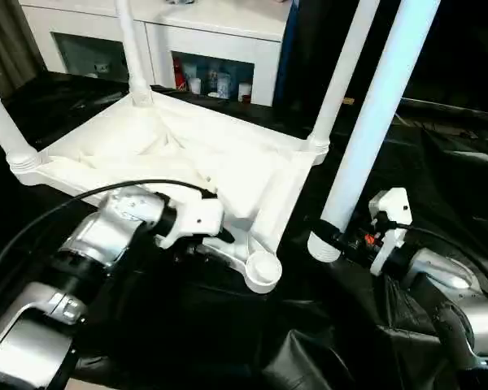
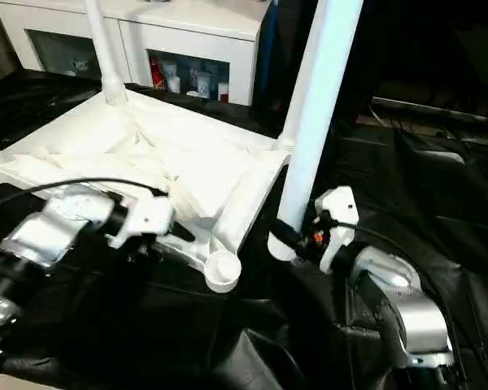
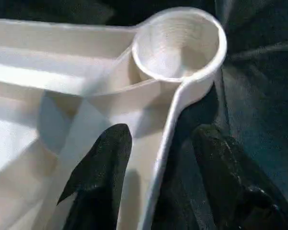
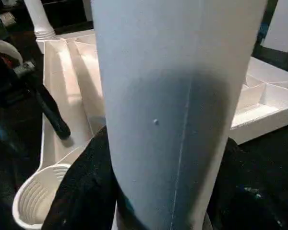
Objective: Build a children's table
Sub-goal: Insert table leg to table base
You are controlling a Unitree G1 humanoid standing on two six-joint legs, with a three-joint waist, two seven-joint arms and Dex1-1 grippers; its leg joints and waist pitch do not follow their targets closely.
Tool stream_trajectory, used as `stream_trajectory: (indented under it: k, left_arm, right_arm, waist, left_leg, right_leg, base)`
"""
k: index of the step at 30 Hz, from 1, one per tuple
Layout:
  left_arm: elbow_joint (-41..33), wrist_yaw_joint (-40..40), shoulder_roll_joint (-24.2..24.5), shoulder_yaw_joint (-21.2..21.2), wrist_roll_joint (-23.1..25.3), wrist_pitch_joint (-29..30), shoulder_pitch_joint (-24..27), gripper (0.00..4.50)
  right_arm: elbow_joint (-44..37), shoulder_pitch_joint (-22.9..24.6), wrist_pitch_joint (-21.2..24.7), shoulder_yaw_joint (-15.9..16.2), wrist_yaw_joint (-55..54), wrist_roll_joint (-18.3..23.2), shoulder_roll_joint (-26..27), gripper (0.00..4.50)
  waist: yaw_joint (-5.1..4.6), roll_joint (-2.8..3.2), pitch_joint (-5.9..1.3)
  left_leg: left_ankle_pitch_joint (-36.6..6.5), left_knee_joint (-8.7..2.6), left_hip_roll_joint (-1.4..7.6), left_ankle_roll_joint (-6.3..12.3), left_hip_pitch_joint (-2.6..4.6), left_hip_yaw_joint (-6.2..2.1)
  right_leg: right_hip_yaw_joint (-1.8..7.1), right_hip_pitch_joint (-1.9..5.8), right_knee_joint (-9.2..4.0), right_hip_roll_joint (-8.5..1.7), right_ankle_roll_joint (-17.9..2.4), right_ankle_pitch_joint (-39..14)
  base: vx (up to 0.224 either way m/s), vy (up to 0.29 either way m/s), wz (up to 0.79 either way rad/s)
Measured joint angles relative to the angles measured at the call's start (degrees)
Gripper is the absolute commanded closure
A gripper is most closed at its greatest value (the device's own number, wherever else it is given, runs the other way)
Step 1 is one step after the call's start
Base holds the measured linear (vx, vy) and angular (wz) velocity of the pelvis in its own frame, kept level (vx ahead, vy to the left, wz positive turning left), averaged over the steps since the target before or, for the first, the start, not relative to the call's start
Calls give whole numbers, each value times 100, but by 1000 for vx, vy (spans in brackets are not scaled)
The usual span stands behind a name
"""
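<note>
The white table top (image 1: 187, 154) lies upside down on black cloth, ribbed underside up. Three white legs stand in its corner sockets: one at the far left (image 1: 2, 118), one at the back (image 1: 130, 49), one at the right (image 1: 343, 73). The near corner socket (image 1: 263, 270) is empty and threaded inside (image 3: 177, 43). My left gripper (image 1: 226, 237) is open, its fingers (image 3: 103, 167) straddling the top's rim just behind that socket. My right gripper (image 1: 332, 237) is shut on the fourth leg (image 1: 378, 106), held upright with its lower end just right of the empty socket (image 4: 36, 201).
A white cabinet (image 1: 220, 32) with glass doors and small bottles inside stands behind the table top. Crumpled black cloth (image 1: 439, 162) covers the surface all around. Black cables run over both silver forearms.
</note>
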Motion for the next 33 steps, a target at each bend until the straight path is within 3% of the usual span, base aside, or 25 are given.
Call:
stream_trajectory:
  k: [9, 15, 22, 29, 33]
  left_arm:
    - [836, 127, -205, -68, 148, -367, -334, 244]
    - [1267, 158, -142, -136, 411, -517, -524, 305]
    - [1576, 188, -74, -246, 636, -535, -717, 350]
    - [1521, 192, -31, -294, 786, -241, -747, 387]
    - [913, 183, 38, -112, 671, 690, -485, 400]
  right_arm:
    - [-31, 0, 16, 23, -2, 0, -15, 257]
    - [-41, 45, 16, 113, -11, -43, 8, 257]
    - [-14, 9, 14, 124, -24, -67, 72, 257]
    - [109, -117, 14, 167, -144, -104, 164, 257]
    - [226, -173, 14, 175, -255, -127, 251, 257]
  waist:
    - [9, 5, -1]
    - [12, 20, 1]
    - [85, 19, 1]
    - [48, 19, 0]
    - [-47, 18, 1]
  left_leg:
    - [1, 1, 0, 1, 0, 0]
    - [1, 1, 0, 1, 0, 0]
    - [1, 1, 0, 1, 2, 0]
    - [2, 0, 0, -4, 8, 4]
    - [4, -3, 0, -5, 8, 4]
  right_leg:
    - [0, 0, 2, -1, -1, 0]
    - [0, 2, 3, -1, -1, 0]
    - [0, 2, 6, -1, -1, 0]
    - [6, 6, 13, 0, -4, 3]
    - [6, 2, 16, 0, -5, 3]
  base:
    - [0, 0, 0]
    - [0, 0, 0]
    - [0, 0, 0]
    - [0, 0, 0]
    - [0, 0, 0]
